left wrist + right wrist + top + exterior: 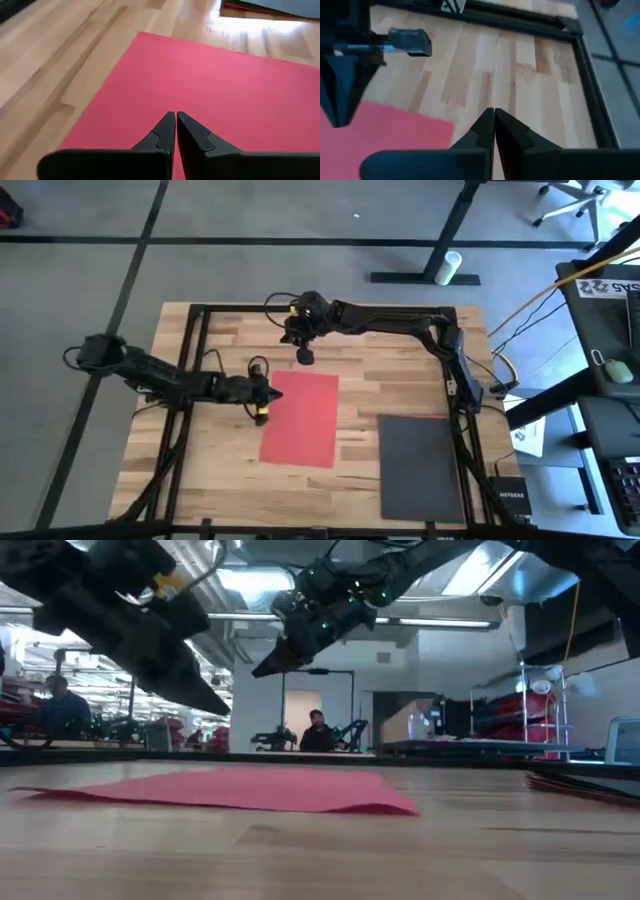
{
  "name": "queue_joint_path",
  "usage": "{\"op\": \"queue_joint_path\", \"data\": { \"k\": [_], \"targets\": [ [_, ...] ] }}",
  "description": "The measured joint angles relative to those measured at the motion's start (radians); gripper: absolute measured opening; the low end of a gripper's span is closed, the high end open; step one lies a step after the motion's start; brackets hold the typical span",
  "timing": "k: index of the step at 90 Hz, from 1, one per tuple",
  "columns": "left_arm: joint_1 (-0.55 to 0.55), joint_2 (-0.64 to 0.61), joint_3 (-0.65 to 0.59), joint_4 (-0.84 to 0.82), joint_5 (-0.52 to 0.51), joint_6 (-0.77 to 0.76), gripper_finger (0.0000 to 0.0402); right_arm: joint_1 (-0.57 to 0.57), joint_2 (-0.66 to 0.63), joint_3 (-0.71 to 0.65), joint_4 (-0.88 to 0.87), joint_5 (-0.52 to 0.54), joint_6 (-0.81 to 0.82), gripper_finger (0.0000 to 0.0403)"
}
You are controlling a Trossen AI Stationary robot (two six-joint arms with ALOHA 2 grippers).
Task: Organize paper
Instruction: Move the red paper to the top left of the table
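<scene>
The left gripper [262, 412], fingers pressed together and empty, hovered over the nine o'clock edge of the red sheet [303, 418] lying mid-table. The right gripper [304, 357], likewise closed, hung above the sheet's twelve o'clock edge. At four o'clock lay the dark stack [421, 466]. The paper looked light, limp and flush; a raised edge or corner seemed the likeliest hold.

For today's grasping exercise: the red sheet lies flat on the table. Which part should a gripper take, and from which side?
Probably the red sheet's near edge, which the low view shows lifted slightly off the table at its corner. Elsewhere it lies flat, leaving nothing to pinch. The left gripper, at its left edge, would likely come in low, sliding one finger under.
</scene>
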Motion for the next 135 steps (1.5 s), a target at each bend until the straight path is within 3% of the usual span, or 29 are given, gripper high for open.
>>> {"op": "queue_joint_path", "data": {
  "k": [26, 52, 63, 76, 102, 117, 135],
  "targets": [
    [-0.011, 0.157, 0.045, 0.005, 0.005, 0.006, 0.0000, 0.019, -0.013, 0.218, -0.465, 0.012, -0.111, 0.0000],
    [-0.033, 0.171, 0.048, 0.019, 0.005, -0.047, 0.0000, 0.101, -0.169, 0.113, -0.631, 0.009, -0.161, 0.0000],
    [-0.048, 0.171, 0.048, 0.075, 0.005, -0.062, 0.0000, 0.137, -0.267, -0.046, -0.557, 0.048, -0.122, 0.0000],
    [-0.083, 0.171, 0.088, 0.095, 0.011, -0.063, 0.0000, 0.177, -0.410, -0.338, -0.355, 0.090, -0.036, 0.0000],
    [-0.099, 0.186, 0.287, -0.275, 0.011, -0.031, 0.0000, 0.279, -0.696, -0.859, 0.092, 0.309, 0.295, 0.0000],
    [-0.080, 0.247, 0.341, -0.370, 0.036, -0.003, 0.0000, 0.342, -0.780, -1.008, 0.244, 0.442, 0.427, 0.0000],
    [-0.080, 0.357, 0.391, -0.375, 0.087, -0.002, 0.0000, 0.390, -0.792, -1.050, 0.255, 0.548, 0.483, 0.0000]
  ]
}}
